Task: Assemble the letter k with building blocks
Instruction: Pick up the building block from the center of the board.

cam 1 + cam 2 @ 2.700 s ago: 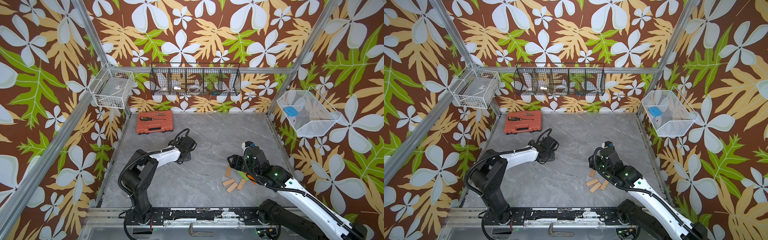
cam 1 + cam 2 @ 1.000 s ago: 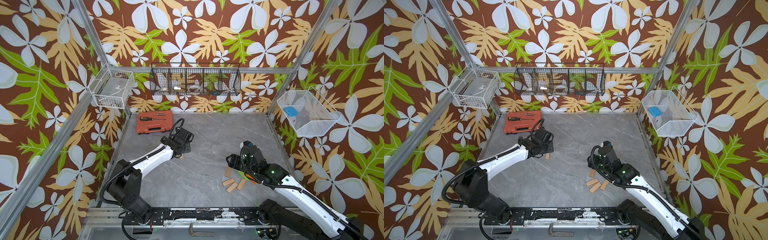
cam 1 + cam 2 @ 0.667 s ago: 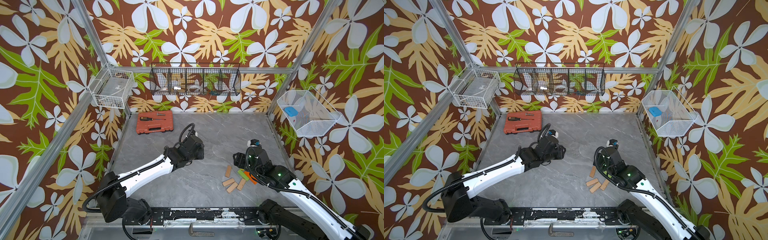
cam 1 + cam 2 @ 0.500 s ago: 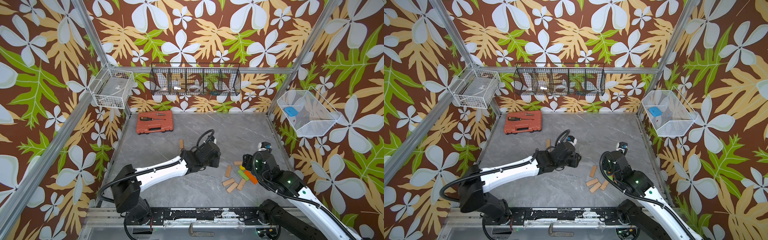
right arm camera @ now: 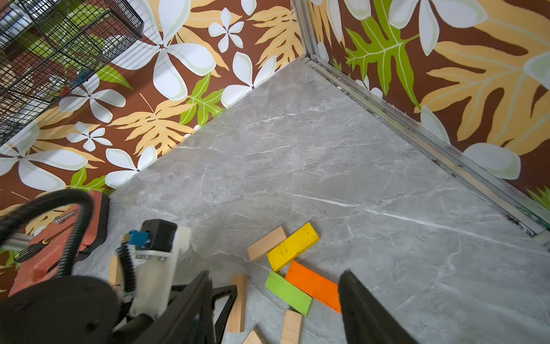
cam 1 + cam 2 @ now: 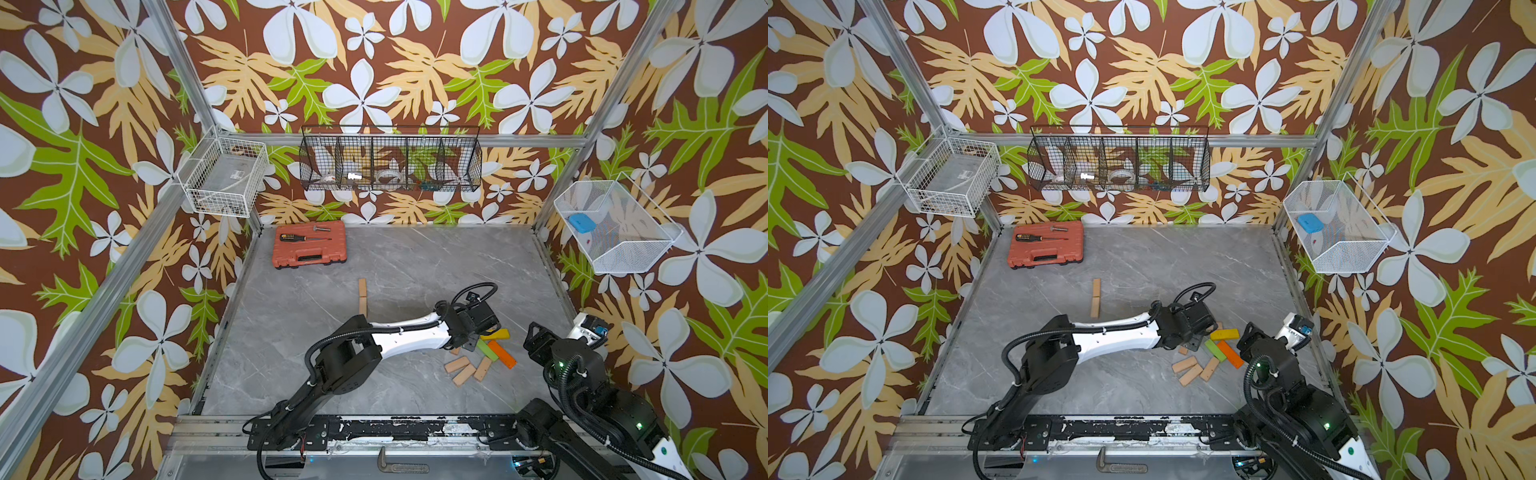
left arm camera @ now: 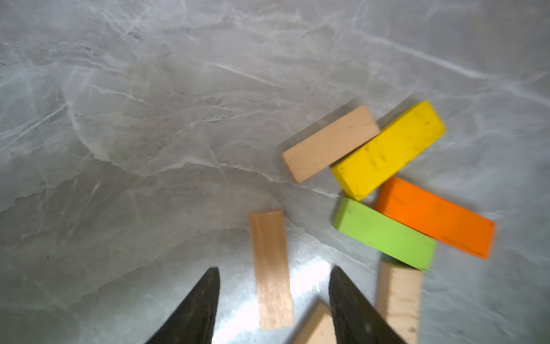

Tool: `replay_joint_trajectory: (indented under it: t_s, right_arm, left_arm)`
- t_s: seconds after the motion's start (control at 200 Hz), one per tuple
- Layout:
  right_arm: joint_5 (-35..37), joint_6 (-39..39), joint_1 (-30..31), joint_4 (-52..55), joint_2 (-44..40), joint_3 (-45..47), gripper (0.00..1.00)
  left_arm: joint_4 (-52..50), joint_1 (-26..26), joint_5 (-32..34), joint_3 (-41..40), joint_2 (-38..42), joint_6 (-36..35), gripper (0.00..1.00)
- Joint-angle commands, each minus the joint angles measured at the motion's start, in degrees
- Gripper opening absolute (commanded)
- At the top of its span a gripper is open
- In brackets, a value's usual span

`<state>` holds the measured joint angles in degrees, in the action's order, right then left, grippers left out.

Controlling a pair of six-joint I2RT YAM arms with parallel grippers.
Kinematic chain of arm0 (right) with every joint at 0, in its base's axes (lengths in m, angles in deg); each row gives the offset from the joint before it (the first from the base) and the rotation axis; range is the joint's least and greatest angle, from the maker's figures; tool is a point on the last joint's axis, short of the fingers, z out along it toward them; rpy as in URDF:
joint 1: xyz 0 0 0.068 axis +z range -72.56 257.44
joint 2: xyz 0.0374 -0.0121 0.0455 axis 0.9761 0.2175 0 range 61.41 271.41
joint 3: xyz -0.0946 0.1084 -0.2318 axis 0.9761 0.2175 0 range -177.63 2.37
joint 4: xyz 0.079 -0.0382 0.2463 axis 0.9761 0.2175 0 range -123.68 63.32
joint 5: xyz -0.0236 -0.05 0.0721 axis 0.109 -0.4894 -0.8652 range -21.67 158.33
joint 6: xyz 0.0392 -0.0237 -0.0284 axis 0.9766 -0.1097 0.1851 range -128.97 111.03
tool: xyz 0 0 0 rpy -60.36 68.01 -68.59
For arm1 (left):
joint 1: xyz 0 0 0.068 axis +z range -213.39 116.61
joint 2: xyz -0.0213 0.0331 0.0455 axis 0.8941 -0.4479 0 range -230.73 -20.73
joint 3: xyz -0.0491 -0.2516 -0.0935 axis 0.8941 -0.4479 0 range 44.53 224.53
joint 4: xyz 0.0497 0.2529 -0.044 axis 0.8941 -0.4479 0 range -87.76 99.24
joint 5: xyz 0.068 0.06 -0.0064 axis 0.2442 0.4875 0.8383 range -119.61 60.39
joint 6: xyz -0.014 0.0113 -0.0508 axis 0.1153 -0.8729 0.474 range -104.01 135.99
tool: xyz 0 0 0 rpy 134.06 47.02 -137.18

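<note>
Two plain wooden building blocks (image 6: 363, 297) (image 6: 1096, 303) lie end to end in a straight line left of centre. At the front right is a loose pile: a yellow block (image 6: 497, 334) (image 7: 387, 149), a green block (image 6: 487, 351) (image 7: 384, 235), an orange block (image 6: 501, 354) (image 5: 312, 284) and several plain planks (image 6: 463, 369). My left gripper (image 6: 473, 337) (image 7: 274, 268) hangs open over the pile's left edge. A plain plank (image 7: 270, 247) lies on the table between its fingers, apart from both. My right gripper (image 5: 275, 273) (image 6: 535, 338) is open and empty, just right of the pile.
A red-orange tool case (image 6: 309, 249) with a screwdriver on it sits at the back left. A black wire basket (image 6: 390, 164) hangs on the back wall, and white baskets (image 6: 222, 176) (image 6: 615, 226) on the side walls. My two arms are close together at the pile.
My left arm swung from the back left across to the block pile, leaving the two-plank line uncovered. My right arm pulled back toward the right front.
</note>
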<state>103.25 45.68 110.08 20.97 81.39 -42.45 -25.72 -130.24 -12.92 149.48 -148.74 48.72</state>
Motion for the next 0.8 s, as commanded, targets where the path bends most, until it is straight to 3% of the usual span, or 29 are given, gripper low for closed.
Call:
replay_joint_trajectory:
  t_s: [0.0, 0.19, 0.551, 0.796]
  right_arm:
    - [0.29, -0.68, 0.05, 0.27, 0.05, 0.24, 0.69]
    - [-0.1, -1.3, 0.05, -0.81, 0.01, 1.2, 0.69]
    - [-0.64, -2.53, 0.05, -2.63, 0.72, 1.49, 0.69]
    - [-2.98, -3.69, 0.05, -6.17, 2.3, 1.84, 0.69]
  left_arm:
    - [-6.96, -0.04, 1.3, 2.63, -2.54, -0.88, 0.61]
    - [-4.94, -0.04, -3.13, 2.78, -4.08, 0.62, 0.51]
    - [-5.81, -0.04, -2.93, 1.36, -5.68, 3.52, 0.25]
    - [-3.45, 0.61, -1.12, -5.82, 3.4, 7.72, 0.13]
